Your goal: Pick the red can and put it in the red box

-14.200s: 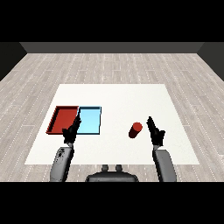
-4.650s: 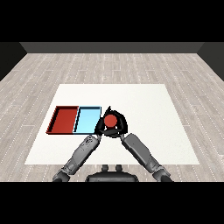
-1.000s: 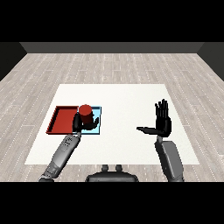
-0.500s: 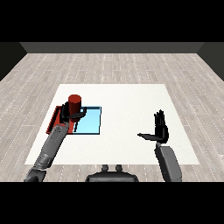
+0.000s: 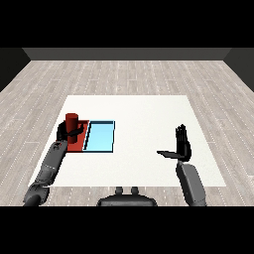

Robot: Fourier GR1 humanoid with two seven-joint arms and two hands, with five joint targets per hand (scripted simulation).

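No readable text, labels or numbers anywhere; red can [image 5: 72, 120] apparently unmarked

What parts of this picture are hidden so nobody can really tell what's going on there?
All in the head view:
- The red can's bottom: the left hand curls round it, so whether it touches the red tray cannot be told.
- Much of the red tray: covered by the can, the hand and the forearm.
- The right hand's palm: it shows edge-on.
- Any label on the can: too small.

Head view looks down across the table [image 5: 149, 106].
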